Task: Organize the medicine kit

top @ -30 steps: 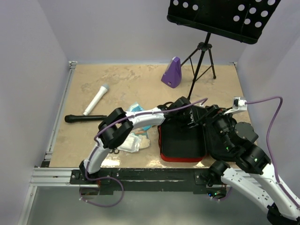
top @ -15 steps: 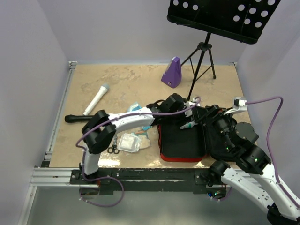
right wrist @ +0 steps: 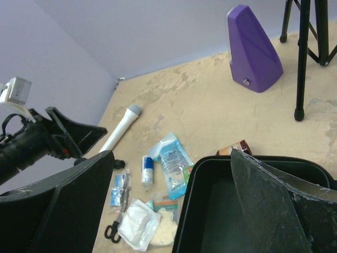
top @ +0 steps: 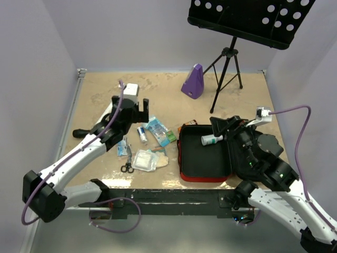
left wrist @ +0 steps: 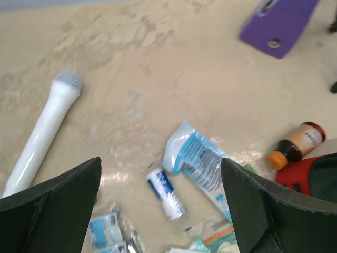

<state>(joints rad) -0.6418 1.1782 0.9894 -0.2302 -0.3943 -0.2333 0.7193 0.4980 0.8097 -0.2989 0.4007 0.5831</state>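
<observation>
The left claw (top: 138,108) hangs over the left part of the table (top: 158,89), its fingers wide apart and holding nothing. Below it lie a small white and blue tube (left wrist: 166,193) and, just right of that, a blue pouch (left wrist: 199,162). The right claw (right wrist: 172,153) is also spread wide and empty, and it stands over the right half of the kit (top: 204,178).

The kit lies open on the near right part of the table, black inside with a red rim. Its near rim is close to the table's near edge. A white bottle (top: 212,139) with a green band lies inside, toward the far side. A brown bottle (left wrist: 296,144) rests just beside the kit's far left corner.

Left of the kit, close to the near edge, are a gauze packet (top: 145,160) and scissors (top: 126,167). A white microphone (top: 109,112) lies farther left, apart from the heap. The metronome (top: 194,82) and a stand (top: 228,51) are at the far edge. Between them and the heap the table is bare, and the far left corner also.
</observation>
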